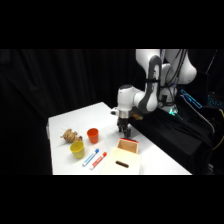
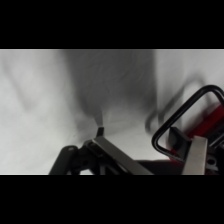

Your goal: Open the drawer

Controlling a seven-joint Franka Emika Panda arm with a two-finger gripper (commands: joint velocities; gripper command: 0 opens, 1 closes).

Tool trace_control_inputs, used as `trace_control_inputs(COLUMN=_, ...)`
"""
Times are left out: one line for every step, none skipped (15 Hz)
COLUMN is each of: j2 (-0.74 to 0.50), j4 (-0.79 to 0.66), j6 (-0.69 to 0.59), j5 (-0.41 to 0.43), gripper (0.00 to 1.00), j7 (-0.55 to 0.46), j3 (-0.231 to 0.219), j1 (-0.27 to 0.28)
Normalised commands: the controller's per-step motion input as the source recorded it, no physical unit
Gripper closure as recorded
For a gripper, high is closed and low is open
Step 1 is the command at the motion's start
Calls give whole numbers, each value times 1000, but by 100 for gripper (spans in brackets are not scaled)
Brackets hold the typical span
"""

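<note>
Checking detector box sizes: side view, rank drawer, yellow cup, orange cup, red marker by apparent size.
1. drawer, clearly largest.
2. yellow cup.
3. orange cup, only slightly smaller than the yellow one; it sits farther from the camera, so this order is unsure.
4. red marker, long but thin.

Drawer (image 1: 124,154) | small flat cream-beige box | short dark handle on its top face | reddish-orange rim showing along its far edge | lies flat near the front edge of the white worktop (image 1: 65,122) | wrist view: a looped dark handle (image 2: 185,117) beside red.
</note>
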Motion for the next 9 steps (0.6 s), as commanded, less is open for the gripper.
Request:
trace_control_inputs(j2=-275, j4=-232, j6=-11, j5=-197, gripper=0, j7=140, j3=-190, j1=106)
trace_control_inputs(j2=-265, j4=-223, j6=-13, j5=-205, gripper=0, j7=143, j3=-212, j1=126)
trace_control_inputs(j2=-266, j4=-215, j6=-25, j5=-212, gripper=0, j7=142, j3=-222, j1=137)
trace_control_inputs(j2=-283, j4=-210, j6=-39, j5=-215, gripper=0, j7=147, j3=-223, j1=153)
trace_control_inputs(j2=-332, j4=-206, j6=-77, j5=-213, gripper=0, j7=150, j3=-206, j1=155)
trace_control_inputs(j2=-375, j4=-192, j6=-136, j5=-199, gripper=0, j7=140, j3=-170, j1=134)
trace_control_inputs(j2=-424, j4=-186, j6=-192, j5=-190, gripper=0, j7=135, j3=-156, j1=130)
trace_control_inputs(j2=-502, j4=-183, j6=-270, j5=-181, gripper=0, j7=128, j3=-142, j1=120)
trace_control_inputs(j2=-555, j4=-181, j6=-339, j5=-190, gripper=0, j7=145, j3=-173, j1=146)
